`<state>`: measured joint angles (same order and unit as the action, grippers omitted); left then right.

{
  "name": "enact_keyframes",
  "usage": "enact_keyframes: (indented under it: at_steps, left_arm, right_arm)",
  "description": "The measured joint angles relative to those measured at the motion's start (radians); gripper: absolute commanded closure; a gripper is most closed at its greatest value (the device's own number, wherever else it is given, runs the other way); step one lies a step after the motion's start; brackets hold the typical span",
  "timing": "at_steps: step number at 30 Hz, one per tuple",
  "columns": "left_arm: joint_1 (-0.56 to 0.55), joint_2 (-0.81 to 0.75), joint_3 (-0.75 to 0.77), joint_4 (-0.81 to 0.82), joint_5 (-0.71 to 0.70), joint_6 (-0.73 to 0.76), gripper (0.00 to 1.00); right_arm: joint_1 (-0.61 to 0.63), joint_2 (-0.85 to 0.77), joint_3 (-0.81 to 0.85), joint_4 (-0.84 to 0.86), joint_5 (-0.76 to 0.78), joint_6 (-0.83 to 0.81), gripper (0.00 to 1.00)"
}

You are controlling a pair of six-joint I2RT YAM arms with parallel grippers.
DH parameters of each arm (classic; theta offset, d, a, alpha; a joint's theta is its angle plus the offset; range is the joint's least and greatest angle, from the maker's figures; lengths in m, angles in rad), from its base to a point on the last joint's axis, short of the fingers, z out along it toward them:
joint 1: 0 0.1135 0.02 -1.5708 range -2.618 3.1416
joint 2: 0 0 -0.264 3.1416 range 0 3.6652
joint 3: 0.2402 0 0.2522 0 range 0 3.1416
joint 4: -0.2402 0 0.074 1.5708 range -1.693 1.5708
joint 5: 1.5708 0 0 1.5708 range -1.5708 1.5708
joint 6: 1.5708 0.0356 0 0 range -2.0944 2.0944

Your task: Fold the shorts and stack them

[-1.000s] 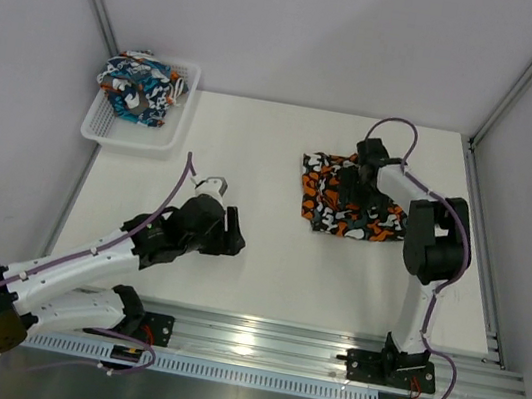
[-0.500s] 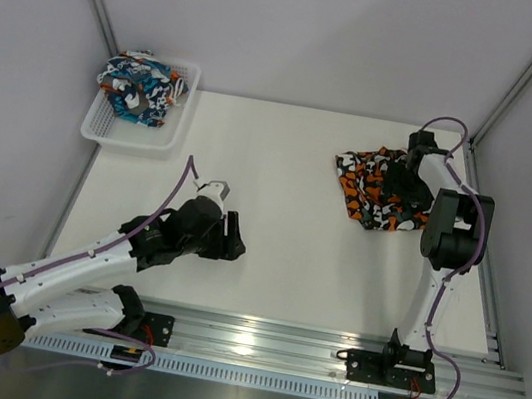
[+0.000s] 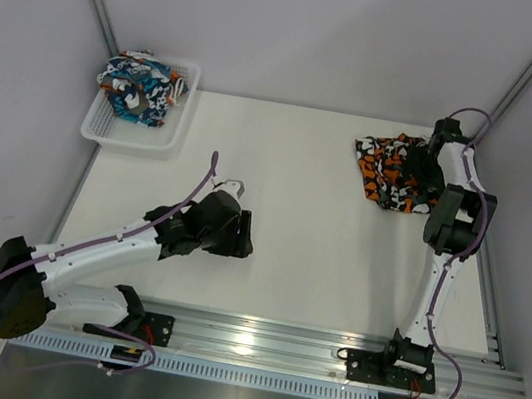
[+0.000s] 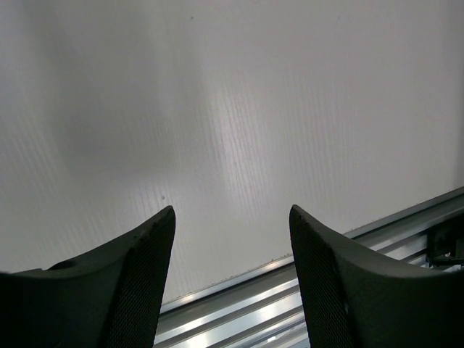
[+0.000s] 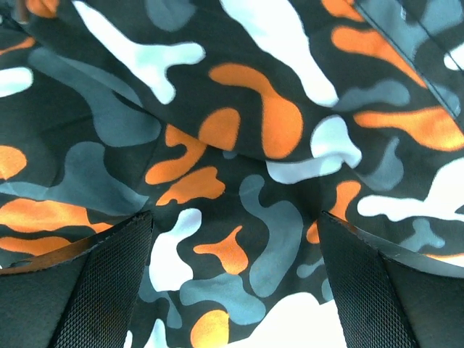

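overhead camera first: camouflage shorts, blotched orange, black, grey and white, lie rumpled at the far right corner of the table, close to the right-hand wall. the right arm reaches up along that edge and bends back over the cloth, so the right gripper sits on top of the shorts' right part; from this height i cannot tell how its jaws stand. cartoon-print shorts, blue-teal, orange and white, are bundled in a white mesh basket at the far left corner, well apart from the other pair. the left gripper hangs over bare tabletop left of centre, nothing near it.

left wrist camera: the left gripper has its two dark fingers spread apart, with only plain white table surface between them and a metal rail along the bottom edge.

right wrist camera: the right gripper has its fingers spread wide at either lower corner. camouflage fabric fills the whole view in folds beyond and between them, and the pads are not pinching it.
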<state>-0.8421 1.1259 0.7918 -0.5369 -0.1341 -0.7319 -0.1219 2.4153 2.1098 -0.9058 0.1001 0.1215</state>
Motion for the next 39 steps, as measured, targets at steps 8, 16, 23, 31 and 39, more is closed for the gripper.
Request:
enact_keyframes:
  at_steps: [8,16,23,31,39]
  left_arm:
    - [0.006,-0.028,0.0,0.005,-0.001,0.003,0.31]
    - [0.152,-0.039,0.113,-0.044,-0.022,0.028,0.32]
    - [0.325,-0.029,0.233,-0.08,-0.046,0.027,0.32]
    - [0.65,0.074,0.352,-0.09,-0.035,-0.011,0.34]
    - [0.866,0.232,0.497,-0.059,-0.036,-0.133,0.34]
  right_arm:
    - [0.006,0.017,0.038,0.003,-0.043,0.018,0.02]
    - [0.055,-0.341,-0.238,0.071,-0.031,0.065,0.01]
    - [0.209,-0.721,-0.388,0.278,0.043,0.09,0.01]
    - [0.438,-0.986,-0.931,0.629,0.017,0.156,0.01]
    - [0.782,-1.126,-1.369,0.968,0.096,0.169,0.01]
